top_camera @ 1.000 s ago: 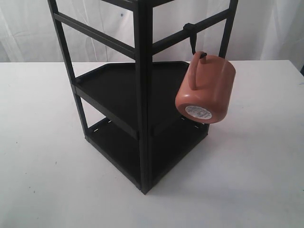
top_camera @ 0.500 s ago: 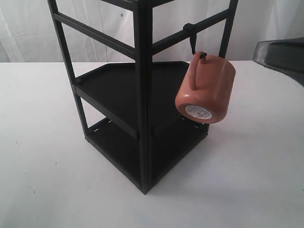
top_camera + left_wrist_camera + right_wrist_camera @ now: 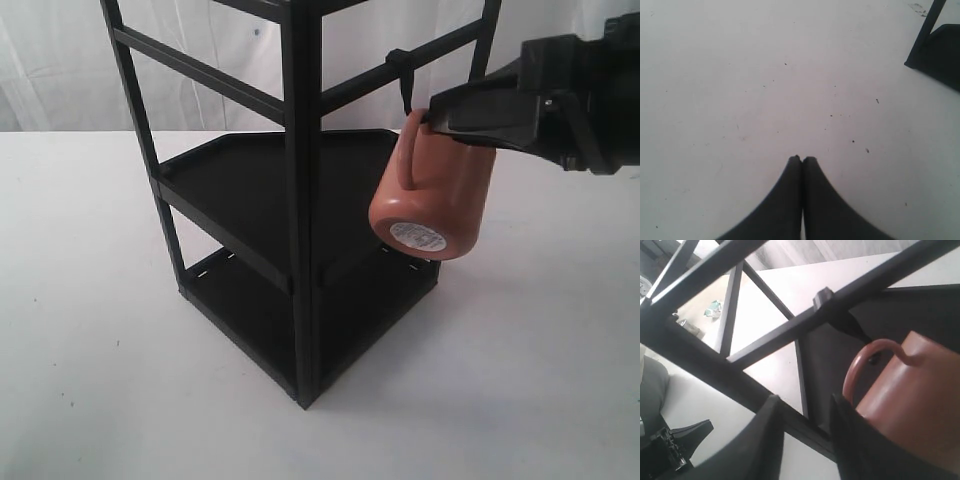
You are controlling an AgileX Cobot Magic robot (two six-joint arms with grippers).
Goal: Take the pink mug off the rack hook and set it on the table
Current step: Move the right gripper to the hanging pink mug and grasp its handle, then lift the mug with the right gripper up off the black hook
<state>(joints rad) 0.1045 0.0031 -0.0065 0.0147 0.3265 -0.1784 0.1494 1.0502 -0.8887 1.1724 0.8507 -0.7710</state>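
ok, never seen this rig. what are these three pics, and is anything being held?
It is a two-armed robot. One picture is from a camera off the arms; the other two sit on the wrists. The off-arm view shows a black rack standing on a white table, with a pink mug hanging by its handle from a hook on a crossbar. The right gripper reaches in from the right, at the mug's top. Its wrist view shows the gripper open beside the mug, nothing clamped. The left wrist view shows the left gripper shut and empty over bare table, with a rack corner at the edge. Nothing is held.
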